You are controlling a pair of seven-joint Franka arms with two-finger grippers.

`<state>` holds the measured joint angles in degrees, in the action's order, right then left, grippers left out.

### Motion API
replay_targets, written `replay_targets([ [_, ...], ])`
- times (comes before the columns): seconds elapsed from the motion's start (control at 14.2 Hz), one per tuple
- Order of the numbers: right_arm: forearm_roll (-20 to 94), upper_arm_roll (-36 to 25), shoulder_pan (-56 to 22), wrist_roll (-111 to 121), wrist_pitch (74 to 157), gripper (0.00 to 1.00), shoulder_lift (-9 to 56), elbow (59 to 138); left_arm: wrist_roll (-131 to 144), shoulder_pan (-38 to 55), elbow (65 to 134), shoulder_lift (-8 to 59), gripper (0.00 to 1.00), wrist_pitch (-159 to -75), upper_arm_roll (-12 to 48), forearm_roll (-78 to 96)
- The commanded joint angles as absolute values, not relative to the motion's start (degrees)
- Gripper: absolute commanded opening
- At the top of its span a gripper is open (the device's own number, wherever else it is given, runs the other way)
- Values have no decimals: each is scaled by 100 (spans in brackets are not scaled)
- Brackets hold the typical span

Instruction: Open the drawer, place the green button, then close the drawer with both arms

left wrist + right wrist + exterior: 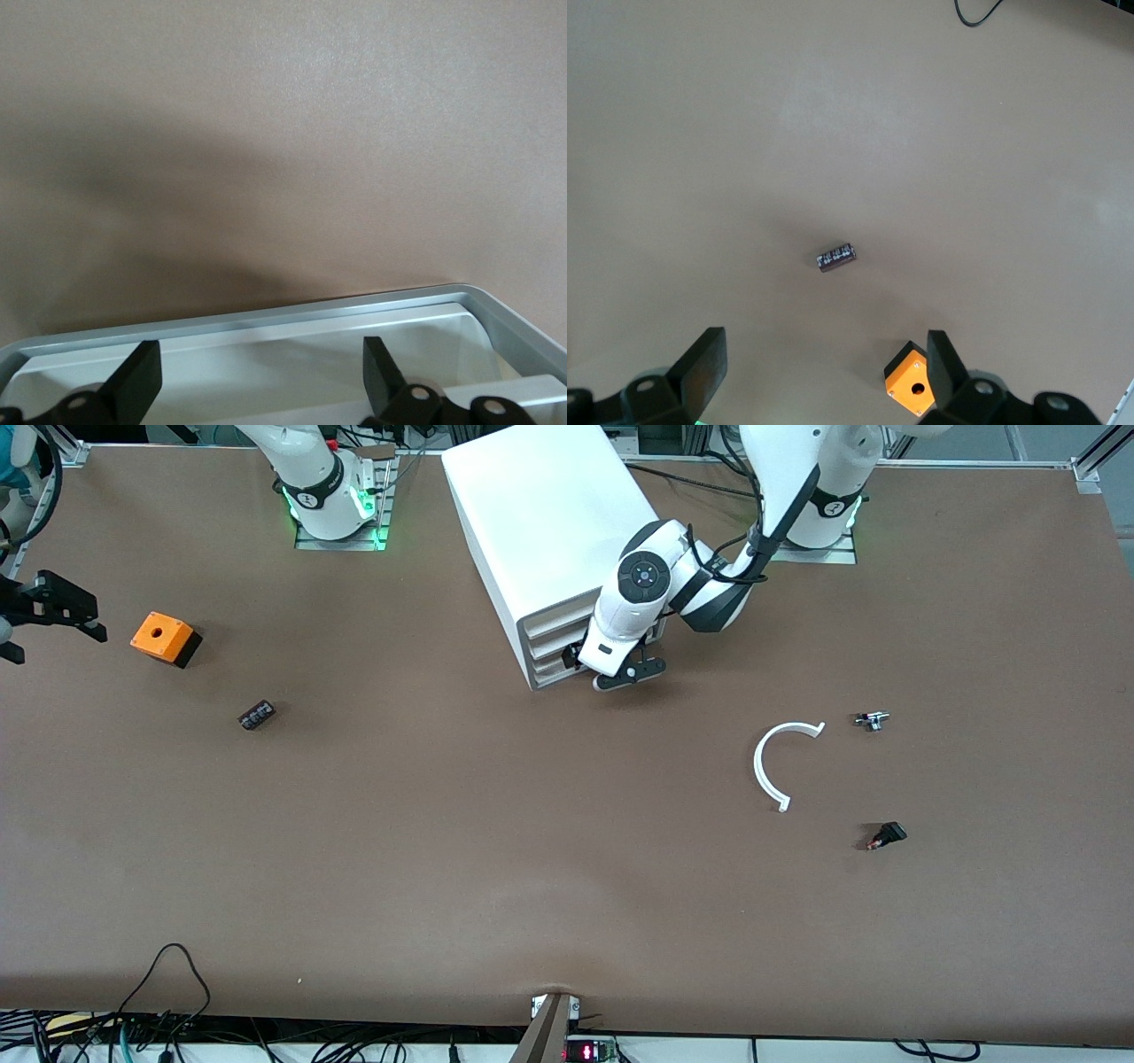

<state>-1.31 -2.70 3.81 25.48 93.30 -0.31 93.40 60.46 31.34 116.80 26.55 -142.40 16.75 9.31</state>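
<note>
The white cabinet (549, 514) stands near the arms' bases, mid-table. My left gripper (602, 669) is open at its drawer front, low down by the lowest drawer (558, 673). In the left wrist view the gripper (259, 354) spreads its fingers over the drawer's grey rim (266, 310), and the white inside that shows is bare. My right gripper (53, 615) is open and empty, up over the right arm's end of the table; its wrist view shows it (824, 345) over the orange cube and the small black cylinder. The green-capped button is not in view.
An orange cube with a hole (164, 638) and a small black cylinder (257, 715) lie toward the right arm's end. A white C-shaped strip (780, 766), a small silver part (873, 720) and a black-and-red switch (886, 835) lie toward the left arm's end.
</note>
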Motion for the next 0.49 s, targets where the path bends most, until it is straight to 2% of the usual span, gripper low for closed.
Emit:
replay_targets([
  [0.0, -97, -264, 448, 2540, 9202, 100, -158, 9387, 6038, 3147, 11760, 2610, 100, -14194, 1767, 984],
  [0.42, -88, -264, 439, 2487, 9220, 100, -106, 9387, 6003, 2735, 11663, 2409, 100, -14115, 1758, 976],
])
